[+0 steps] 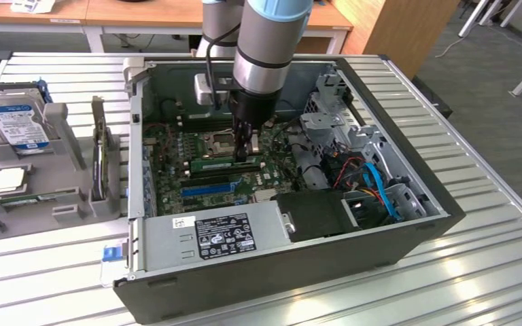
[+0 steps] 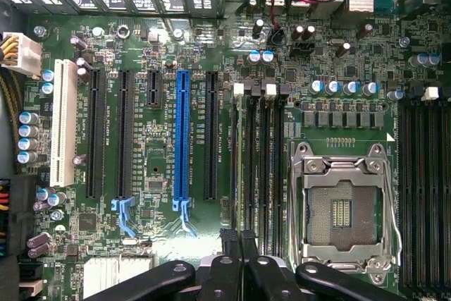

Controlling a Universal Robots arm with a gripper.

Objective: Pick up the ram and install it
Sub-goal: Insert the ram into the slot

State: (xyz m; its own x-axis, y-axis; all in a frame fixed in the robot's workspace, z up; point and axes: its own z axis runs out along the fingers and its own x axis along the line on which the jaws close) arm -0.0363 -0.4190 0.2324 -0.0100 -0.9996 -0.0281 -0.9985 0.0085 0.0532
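**A:** Gripper [image 1: 245,156] first, from the exterior view: where does it sit?

**B:** Down inside the open computer case [image 1: 424,200], over the motherboard [image 1: 175,156]. Its fingers are drawn narrow, pinched on the top edge of the ram [image 1: 214,164].

**A:** And the ram itself?

**B:** Right under the fingertips, standing on edge along a slot and reaching out to one side of them. The CPU socket [image 1: 217,142] lies just beyond it. The power supply [image 1: 215,231] is well apart from the gripper, toward the camera.

**A:** Wrist view?

**B:** Two black fingertips [image 2: 229,241] sit close together with a sliver of gap, over the end of the memory slots [image 2: 257,167]. The CPU socket [image 2: 342,209] is just beside them. The blue slot [image 2: 183,146] is farther off on the opposite side.
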